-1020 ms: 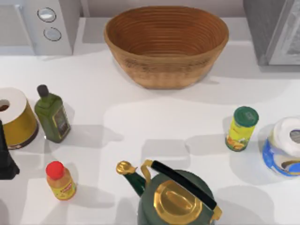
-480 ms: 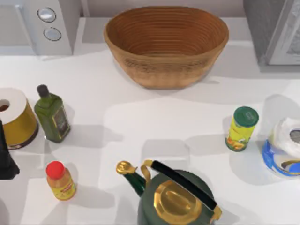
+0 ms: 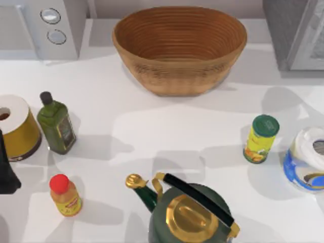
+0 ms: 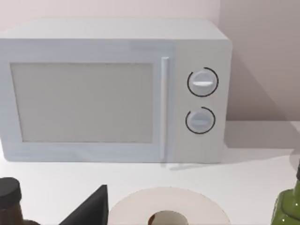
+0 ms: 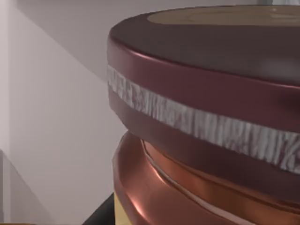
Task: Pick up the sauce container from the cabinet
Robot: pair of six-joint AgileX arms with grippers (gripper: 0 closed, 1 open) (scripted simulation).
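Right wrist view: the sauce container sits very close before my right arm's camera — wide dark-maroon lid with a pale textured band, coppery-brown collar, tan body beneath, against a plain wall. I judge it rigid, light to moderate in weight, with a smooth and possibly slippery collar; the broad lid rim or the body below it seems the surest hold. No writing is legible on it. My right end effector's opening I cannot tell — my left arm idles at the desk's left edge

Sauce container: upright, v. close; dark-maroon lid w/ pale band, coppery-brown shoulder, tan body.
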